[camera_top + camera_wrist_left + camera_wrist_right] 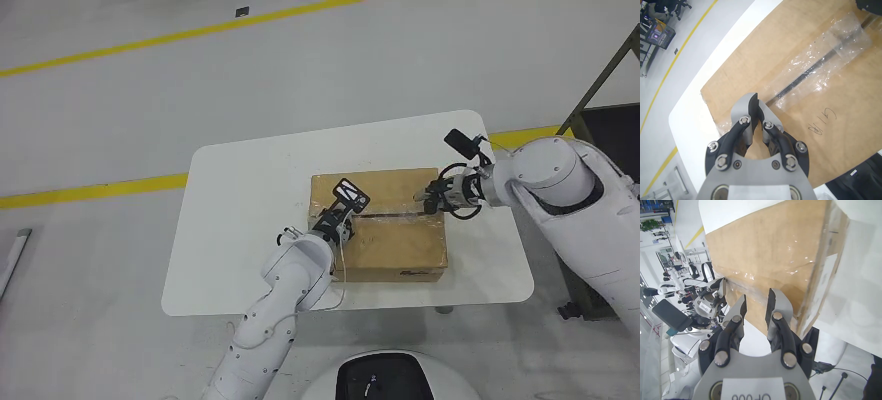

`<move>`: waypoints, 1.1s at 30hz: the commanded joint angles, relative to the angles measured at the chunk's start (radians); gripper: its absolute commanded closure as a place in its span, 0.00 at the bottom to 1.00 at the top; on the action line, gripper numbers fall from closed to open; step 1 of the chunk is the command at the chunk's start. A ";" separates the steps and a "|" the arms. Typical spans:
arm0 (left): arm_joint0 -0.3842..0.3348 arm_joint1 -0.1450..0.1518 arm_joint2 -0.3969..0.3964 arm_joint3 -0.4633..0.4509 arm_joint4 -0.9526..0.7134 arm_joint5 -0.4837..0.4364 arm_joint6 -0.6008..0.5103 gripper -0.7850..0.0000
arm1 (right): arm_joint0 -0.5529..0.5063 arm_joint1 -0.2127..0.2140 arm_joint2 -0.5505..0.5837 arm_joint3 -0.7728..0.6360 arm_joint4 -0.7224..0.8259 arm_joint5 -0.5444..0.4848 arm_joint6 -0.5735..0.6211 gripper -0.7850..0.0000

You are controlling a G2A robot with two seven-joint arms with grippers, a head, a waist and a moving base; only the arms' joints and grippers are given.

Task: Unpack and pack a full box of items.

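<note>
- The cardboard box point(385, 245) sits flat in the middle of the white counter point(240, 230). Its top flaps are closed and a strip of clear tape point(819, 66) runs along the centre seam point(806, 73).
- The left tool point(756, 99) is at one end of that seam, fingers pressed together, with nothing I can make out between them.
- The right tool point(757, 294) is at the opposite end, by the box's edge. Its jaws stand apart, one on each side of the tape line.
- Handling call: the task says the box is full, so expect it to be heavy and not worth lifting. Open it where it stands.
- The cardboard looks stiff along the edges, but the flaps will probably bow under a push near the seam.
- The tape is crinkled and glossy, likely thin and slick. A flat pinch could slide off, so a lifted end or wrinkle is the better bite.
- Once the tape is off, the flap edges at the seam look like the best place to take hold, one tool per flap.
- The risk is tearing the paper skin or dragging the whole box across the counter.
</note>
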 commanded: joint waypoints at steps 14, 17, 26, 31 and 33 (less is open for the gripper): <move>0.020 0.001 -0.040 -0.074 -0.027 -0.007 0.014 0.00 | -0.253 0.013 0.244 -0.130 0.341 -0.212 -0.283 1.00; 0.045 0.007 -0.086 -0.122 -0.041 -0.003 0.012 0.00 | -0.292 0.000 0.229 -0.132 0.422 -0.283 -0.384 1.00; 0.171 0.035 -0.260 -0.276 -0.006 0.019 0.019 0.00 | -0.302 -0.002 0.219 -0.140 0.417 -0.300 -0.393 1.00; 0.223 0.047 -0.351 -0.309 0.008 0.037 0.045 0.00 | -0.306 -0.006 0.153 -0.188 0.297 -0.372 -0.428 1.00; 0.237 0.050 -0.382 -0.314 0.012 0.048 0.057 0.00 | -0.307 -0.016 0.112 -0.205 0.274 -0.442 -0.494 1.00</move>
